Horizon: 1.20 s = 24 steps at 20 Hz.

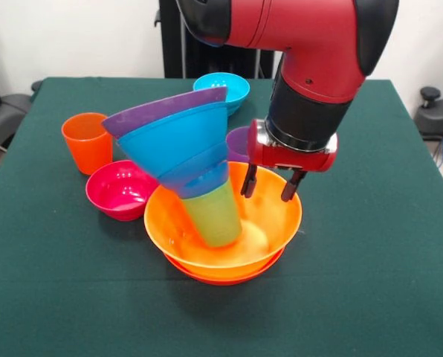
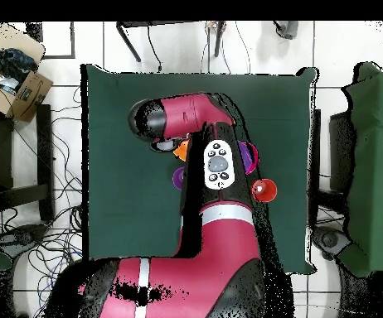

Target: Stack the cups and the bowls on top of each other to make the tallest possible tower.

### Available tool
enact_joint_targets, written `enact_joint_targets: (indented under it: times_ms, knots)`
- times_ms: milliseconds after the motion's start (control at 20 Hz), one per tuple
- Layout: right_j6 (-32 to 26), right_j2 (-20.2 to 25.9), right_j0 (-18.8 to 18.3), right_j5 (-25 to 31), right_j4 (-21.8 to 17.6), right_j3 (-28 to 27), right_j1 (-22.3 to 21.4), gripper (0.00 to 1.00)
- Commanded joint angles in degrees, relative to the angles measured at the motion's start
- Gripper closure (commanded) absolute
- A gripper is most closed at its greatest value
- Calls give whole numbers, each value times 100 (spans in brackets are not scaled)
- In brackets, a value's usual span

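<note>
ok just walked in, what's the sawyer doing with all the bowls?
It is building a tower of cups and bowls. The yellow-orange bowl sits nested in an orange-red bowl as the base. In it a lime green cup stands upright, carrying a dark blue bowl, a sky-blue bowl and a purple bowl, all right side up and leaning noticeably. The gripper hangs open and empty over the base bowl beside the stack. An orange cup, a magenta bowl and a cyan bowl are not yet stacked.

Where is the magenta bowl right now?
Front view: the magenta bowl sits left of the yellow-orange bowl, just in front of the orange cup.
</note>
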Motion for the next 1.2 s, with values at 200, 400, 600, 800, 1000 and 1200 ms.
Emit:
enact_joint_targets:
  times_ms: [200,400,600,800,1000,1200]
  knots:
    - [48,100,-20,658,158,-79,-303,0]
    - [-229,158,-122,1074,301,5,-629,0]
    - [-252,185,-133,1244,451,306,-963,0]
    - [-229,281,-164,1071,667,773,-1263,0]
    - [-288,328,-210,766,891,1452,-1689,0]
    - [-431,401,-338,225,1075,2262,-2180,0]
